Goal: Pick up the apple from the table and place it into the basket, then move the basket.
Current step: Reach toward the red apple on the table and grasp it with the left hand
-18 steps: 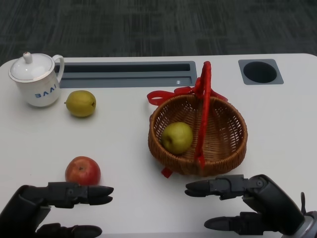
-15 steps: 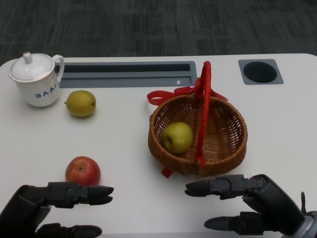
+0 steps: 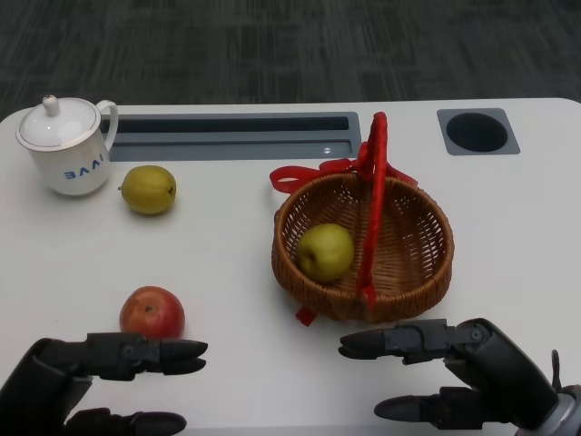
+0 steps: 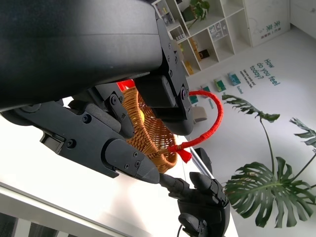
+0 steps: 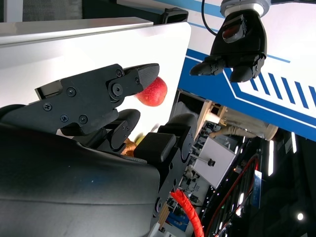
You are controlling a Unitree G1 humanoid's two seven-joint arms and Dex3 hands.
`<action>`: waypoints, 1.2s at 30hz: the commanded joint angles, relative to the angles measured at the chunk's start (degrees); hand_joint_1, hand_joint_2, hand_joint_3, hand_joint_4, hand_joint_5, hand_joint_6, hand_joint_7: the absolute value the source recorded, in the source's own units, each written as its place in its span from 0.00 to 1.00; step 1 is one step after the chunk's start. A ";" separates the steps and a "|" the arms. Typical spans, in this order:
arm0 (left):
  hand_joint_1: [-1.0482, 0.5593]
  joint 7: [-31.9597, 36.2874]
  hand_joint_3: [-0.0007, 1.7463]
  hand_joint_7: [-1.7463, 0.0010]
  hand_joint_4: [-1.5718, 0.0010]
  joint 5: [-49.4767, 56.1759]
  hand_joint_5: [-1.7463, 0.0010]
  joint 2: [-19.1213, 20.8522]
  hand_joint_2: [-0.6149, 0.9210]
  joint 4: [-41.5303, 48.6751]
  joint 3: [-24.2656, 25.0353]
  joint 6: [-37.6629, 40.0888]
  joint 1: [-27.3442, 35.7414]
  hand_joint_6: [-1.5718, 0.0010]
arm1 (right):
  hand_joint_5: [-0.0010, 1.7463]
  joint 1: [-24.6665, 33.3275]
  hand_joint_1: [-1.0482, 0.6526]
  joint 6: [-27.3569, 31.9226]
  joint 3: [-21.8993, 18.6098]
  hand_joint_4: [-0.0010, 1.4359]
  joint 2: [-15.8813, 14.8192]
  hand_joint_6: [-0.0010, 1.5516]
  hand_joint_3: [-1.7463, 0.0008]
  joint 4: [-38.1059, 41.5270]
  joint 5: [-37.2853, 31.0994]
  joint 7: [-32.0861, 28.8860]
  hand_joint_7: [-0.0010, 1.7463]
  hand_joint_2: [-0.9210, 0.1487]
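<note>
The red apple [image 3: 152, 312] lies on the white table [image 3: 227, 272] at the near left, just on the far side of the left hand [image 3: 86, 381]. This hand grasps nothing; its fingers [image 3: 150, 355] are stretched out toward the right and spread apart from the thumb below them. Whether the fingers touch the apple I cannot tell from the head view.

The right hand [image 3: 454, 372] is at the near right, also released and holding nothing, with its fingers [image 3: 395, 343] pointing to the left. It is just on the near side of the wicker basket [image 3: 413, 272], close to its rim but apart from it.

The basket stands right of the middle of the table. It has a red handle [image 3: 376, 209] that arches over it from far to near, and a red ribbon [image 3: 304, 174] hangs at its far left side. Inside the basket, at the left part, lies a green apple [image 3: 325, 252].

At the far left stands a white lidded cup [image 3: 65, 145] with blue letters, and just right of it, a little nearer, lies a yellow-green pear [image 3: 149, 189]. Along the far edge of the table there is a long grey slot [image 3: 231, 134], and at the far right a round dark hole [image 3: 477, 132].

In the right wrist view the red apple [image 5: 152, 92] shows beyond the fingertips of the right hand, with the left hand [image 5: 237, 42] farther away.
</note>
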 commanded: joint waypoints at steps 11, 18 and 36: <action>0.24 14.54 0.00 1.00 0.74 20.16 1.00 -0.72 0.88 3.78 10.09 -15.80 -4.05 0.74 | 0.00 0.08 0.44 0.37 -0.05 0.58 -0.70 0.50 1.00 -0.35 0.52 -0.23 0.00 0.05; 0.21 24.09 0.00 1.00 0.75 32.20 1.00 2.06 0.87 16.95 14.21 -23.67 -12.95 0.77 | 0.00 -0.25 0.44 0.28 -0.10 0.57 -0.90 0.50 1.00 -0.09 0.02 -0.36 0.00 0.04; 0.16 50.94 0.00 0.99 0.79 55.49 0.98 6.69 0.86 48.23 -3.99 -13.55 -30.86 0.81 | 0.00 0.56 0.44 0.28 -0.27 0.58 -0.97 0.50 1.00 -0.84 0.74 -0.30 0.00 0.04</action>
